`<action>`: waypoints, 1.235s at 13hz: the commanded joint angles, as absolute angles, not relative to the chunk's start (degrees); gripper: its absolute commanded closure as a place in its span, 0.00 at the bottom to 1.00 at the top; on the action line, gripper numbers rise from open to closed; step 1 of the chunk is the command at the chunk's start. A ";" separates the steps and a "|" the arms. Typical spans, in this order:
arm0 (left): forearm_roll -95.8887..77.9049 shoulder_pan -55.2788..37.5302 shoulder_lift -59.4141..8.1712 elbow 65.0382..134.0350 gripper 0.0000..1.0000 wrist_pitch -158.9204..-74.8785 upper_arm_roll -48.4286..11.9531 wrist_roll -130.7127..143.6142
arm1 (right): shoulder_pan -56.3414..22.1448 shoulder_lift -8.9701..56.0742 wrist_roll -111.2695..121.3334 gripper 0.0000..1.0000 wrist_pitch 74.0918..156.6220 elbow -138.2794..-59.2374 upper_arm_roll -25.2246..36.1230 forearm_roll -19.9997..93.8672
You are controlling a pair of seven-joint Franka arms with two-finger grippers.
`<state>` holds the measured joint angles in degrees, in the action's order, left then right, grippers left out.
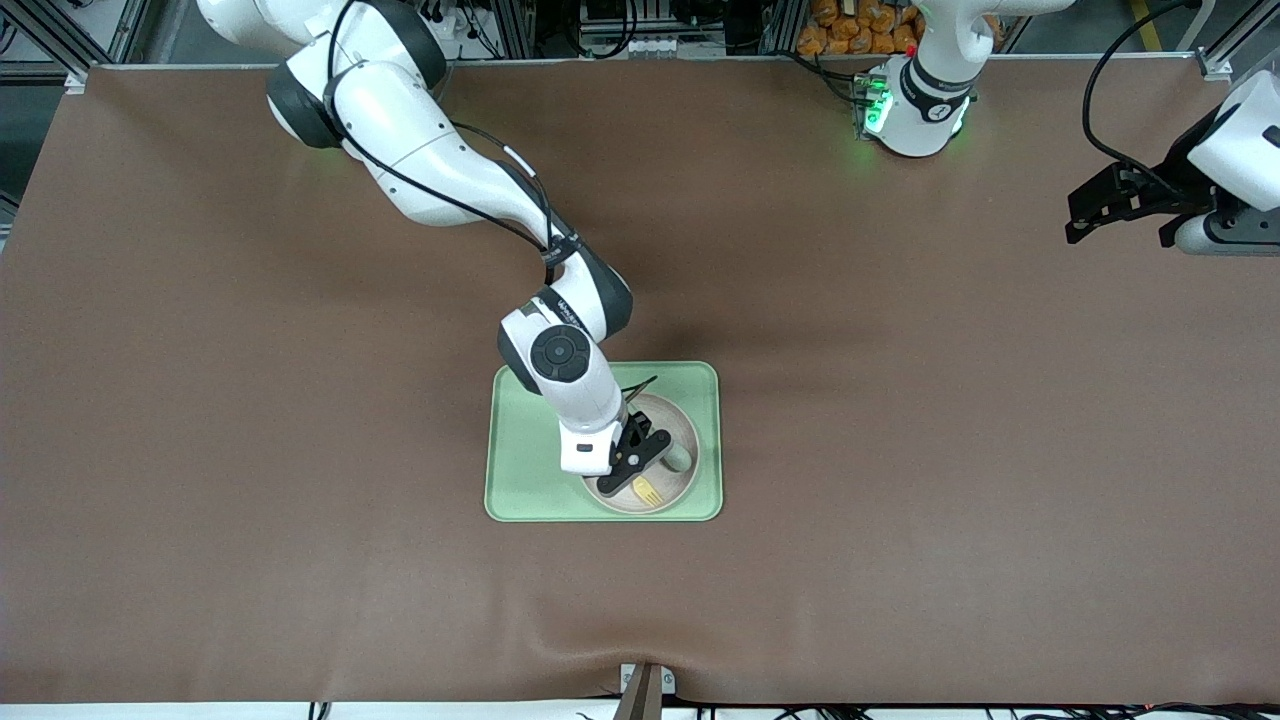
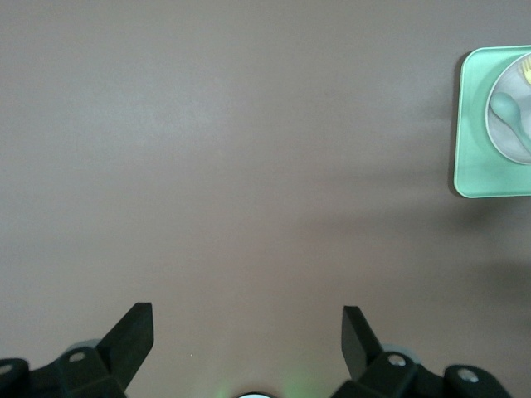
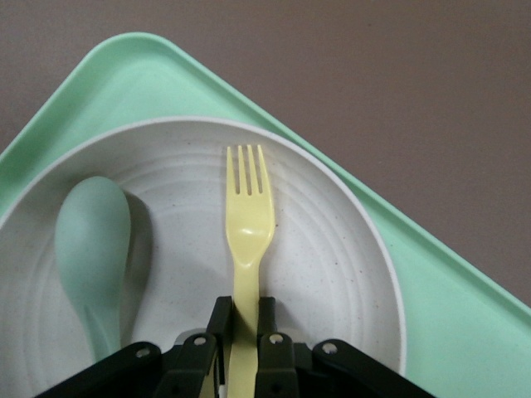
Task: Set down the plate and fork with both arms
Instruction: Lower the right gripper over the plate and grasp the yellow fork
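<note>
The off-white plate (image 1: 672, 418) sits on the light green tray (image 1: 520, 470) in the middle of the table. My right gripper (image 1: 640, 470) is over the plate, shut on the handle of the pale yellow fork (image 1: 648, 491). In the right wrist view the fork (image 3: 248, 224) lies between the fingers of my right gripper (image 3: 245, 319), its tines low over the plate (image 3: 332, 249). I cannot tell whether it touches the plate. My left gripper (image 1: 1085, 215) waits open and empty above the left arm's end of the table, and it also shows in the left wrist view (image 2: 247, 332).
A grey-green spoon (image 1: 680, 458) lies in the plate beside the fork, seen too in the right wrist view (image 3: 93, 240). The tray (image 2: 473, 149) shows at the edge of the left wrist view. Brown cloth covers the table.
</note>
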<state>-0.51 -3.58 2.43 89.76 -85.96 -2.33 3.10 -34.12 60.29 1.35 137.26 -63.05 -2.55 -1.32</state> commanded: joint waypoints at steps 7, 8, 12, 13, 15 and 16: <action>0.44 -3.08 2.29 89.74 0.00 -86.66 -2.20 2.11 | -31.30 56.61 -2.11 1.00 130.61 -61.17 -3.78 3.07; 0.35 -3.08 2.29 89.74 0.00 -86.66 -2.20 2.11 | -30.16 56.08 -2.11 1.00 130.61 -61.26 -3.78 4.03; 0.35 -3.25 2.29 89.56 0.00 -86.66 -2.20 2.11 | -20.15 52.66 -1.93 1.00 122.01 -62.66 -10.18 3.69; 0.35 -3.34 2.29 89.56 0.00 -86.66 -2.20 2.11 | -18.91 50.82 -2.19 1.00 122.25 -65.97 -10.89 3.43; 0.35 -3.60 2.29 89.47 0.00 -86.66 -2.20 2.11 | -17.58 46.69 -6.82 1.00 125.75 -74.66 -10.99 3.34; 0.35 -3.69 2.29 89.47 0.00 -86.66 -2.20 2.11 | -17.58 44.41 -8.42 1.00 128.82 -79.75 -10.99 3.17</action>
